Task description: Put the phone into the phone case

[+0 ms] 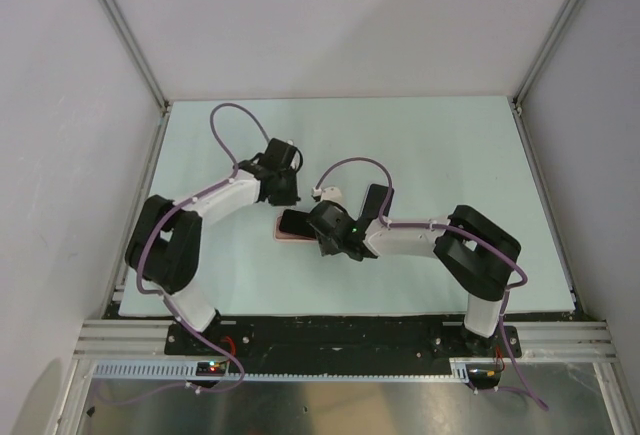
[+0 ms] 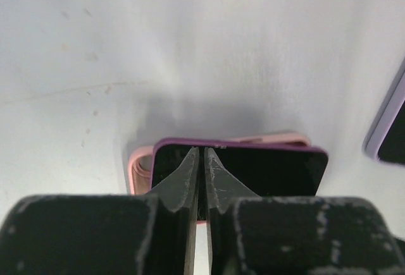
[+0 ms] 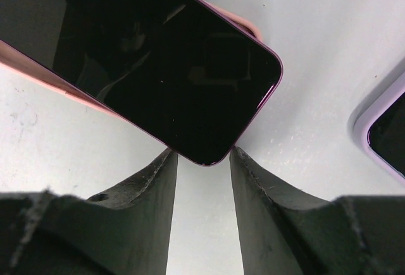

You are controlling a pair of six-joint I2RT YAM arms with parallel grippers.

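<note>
The phone [image 1: 296, 222], a black slab with a purple rim, lies askew on the salmon-pink phone case [image 1: 287, 239] at mid-table. In the left wrist view the phone [image 2: 266, 171] covers most of the case [image 2: 140, 171], whose rim shows at its left and far edges. My left gripper [image 2: 202, 156] is shut, tips over the phone's dark face with nothing between them. In the right wrist view a corner of the phone [image 3: 158, 66] sits between the parted tips of my right gripper [image 3: 204, 156], and the case [image 3: 38, 71] peeks out under the phone's left edge.
A second dark phone in a lilac case [image 3: 380, 129] lies just right of the work spot; it also shows at the right edge of the left wrist view as a lilac-rimmed slab [image 2: 387, 129]. White walls and metal rails border the pale table [image 1: 450, 155].
</note>
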